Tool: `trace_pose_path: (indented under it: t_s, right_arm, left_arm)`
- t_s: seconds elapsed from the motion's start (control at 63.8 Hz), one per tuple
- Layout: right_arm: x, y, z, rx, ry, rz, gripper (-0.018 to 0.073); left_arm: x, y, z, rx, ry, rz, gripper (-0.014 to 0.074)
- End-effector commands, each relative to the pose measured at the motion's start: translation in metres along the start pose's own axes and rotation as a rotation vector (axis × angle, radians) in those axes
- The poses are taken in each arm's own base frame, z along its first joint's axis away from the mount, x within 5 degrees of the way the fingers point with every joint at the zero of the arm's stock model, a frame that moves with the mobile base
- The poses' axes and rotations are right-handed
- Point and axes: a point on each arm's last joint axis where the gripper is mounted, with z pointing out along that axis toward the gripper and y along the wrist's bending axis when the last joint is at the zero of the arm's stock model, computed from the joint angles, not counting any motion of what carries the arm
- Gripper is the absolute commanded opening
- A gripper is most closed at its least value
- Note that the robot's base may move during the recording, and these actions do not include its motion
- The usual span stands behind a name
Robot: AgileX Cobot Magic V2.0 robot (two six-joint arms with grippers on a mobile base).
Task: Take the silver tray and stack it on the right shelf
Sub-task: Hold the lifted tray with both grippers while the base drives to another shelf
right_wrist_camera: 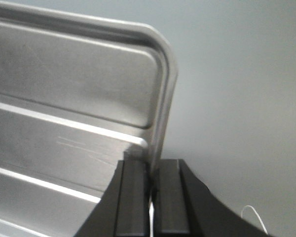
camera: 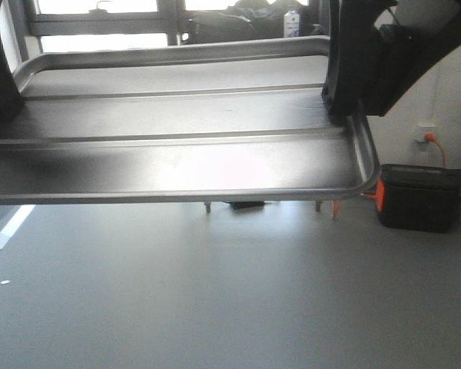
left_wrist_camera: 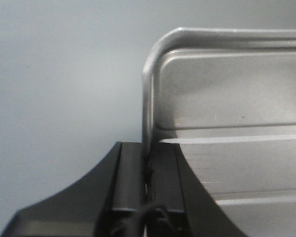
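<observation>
Tray grip question, dk here: how's the hold looking, and where's it sitting?

mo: The silver tray (camera: 177, 146) is the biggest thing in the front view. It's up in the air over the grey floor (camera: 230, 300), running from 9 o'clock across to 3. The left gripper (left_wrist_camera: 147, 158) is pinched onto the rim of the short end at 9 o'clock, and the right gripper (right_wrist_camera: 151, 168) is pinched the same way on the opposite end at 2 o'clock. Both wrist views show the rim sandwiched between the pads with no gap.

dk: Any tips for getting it over to the right shelf?

mo: I'd move both arms as one unit and keep their spacing fixed, so the rim doesn't twist out of those thin pinches. Keep it level, bring a long edge onto the rollers first, and let go only once it's resting there. I can't spot the shelf itself. The bars at 11 o'clock behind the tray might be racking, but the glare's too strong to say.

dk: Head count?

mo: One tray with two ribs along its base, and two grippers. There's one black box (camera: 419, 196) with an orange edge on the floor at 3 o'clock, and one white bottle (camera: 292, 23) at 1 o'clock. One orange plug (camera: 429, 138) is in the wall socket above the box.
</observation>
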Motion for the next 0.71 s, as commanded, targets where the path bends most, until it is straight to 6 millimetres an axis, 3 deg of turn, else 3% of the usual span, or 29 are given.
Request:
trace_pose_path:
  t_s: [0.0, 0.69]
  right_arm:
    - [-0.0104, 0.0018, -0.0197, -0.057, -0.101, -0.031, 0.0057]
    - [-0.0103, 0.0017, -0.0197, -0.056, -0.101, -0.031, 0.0057]
  left_arm:
    - [-0.0055, -0.0024, -0.0166, 0.024, -0.075, 0.018, -0.0094]
    - [-0.0059, -0.0026, -0.0167, 0.026, -0.079, 0.018, -0.0094]
